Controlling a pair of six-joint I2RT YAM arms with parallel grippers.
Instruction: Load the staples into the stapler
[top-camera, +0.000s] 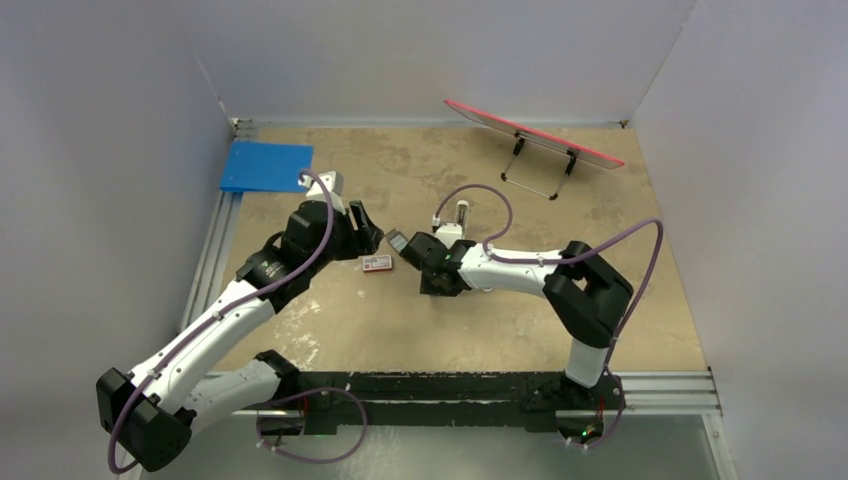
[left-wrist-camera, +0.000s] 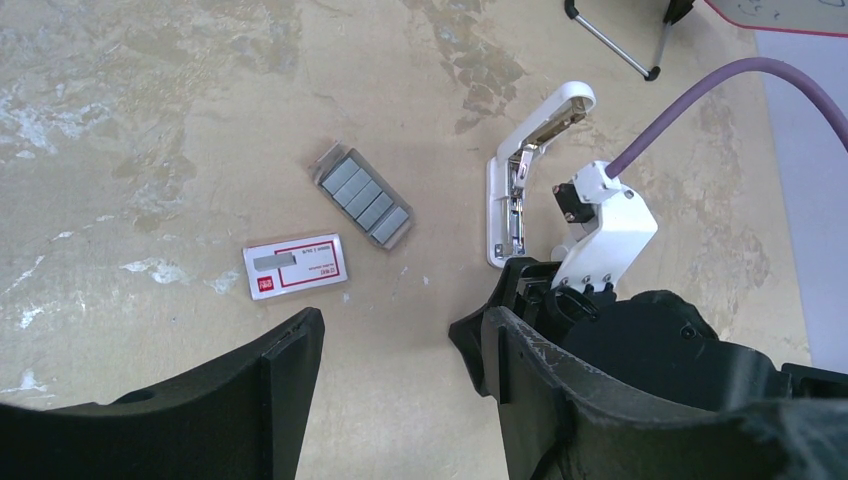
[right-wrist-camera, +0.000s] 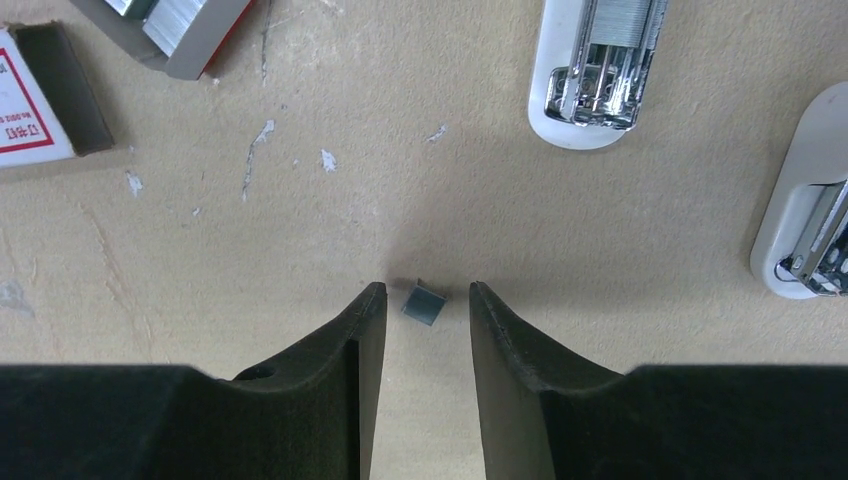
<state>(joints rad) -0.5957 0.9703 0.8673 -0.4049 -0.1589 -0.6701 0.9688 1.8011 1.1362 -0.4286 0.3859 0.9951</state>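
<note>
The stapler (left-wrist-camera: 507, 205) lies swung open on the table, its white lid (left-wrist-camera: 556, 110) raised. In the right wrist view its metal channel (right-wrist-camera: 598, 60) and lid (right-wrist-camera: 806, 222) show at the top right. A grey tray holds several blocks of staples (left-wrist-camera: 364, 195), next to the red-and-white box (left-wrist-camera: 297, 266). A small dark-grey piece of staples (right-wrist-camera: 424, 304) lies on the table between the tips of my right gripper (right-wrist-camera: 424, 291). The jaws stand narrow, with a gap on each side of the piece. My left gripper (left-wrist-camera: 395, 330) is open and holds nothing, near the box (top-camera: 377, 264).
My right wrist (left-wrist-camera: 603, 235) and its purple cable (left-wrist-camera: 700, 95) sit close beside the left gripper's right finger. A blue board (top-camera: 265, 165) lies at the back left. A red-edged panel on a wire stand (top-camera: 535, 135) stands at the back right. Walls enclose the table.
</note>
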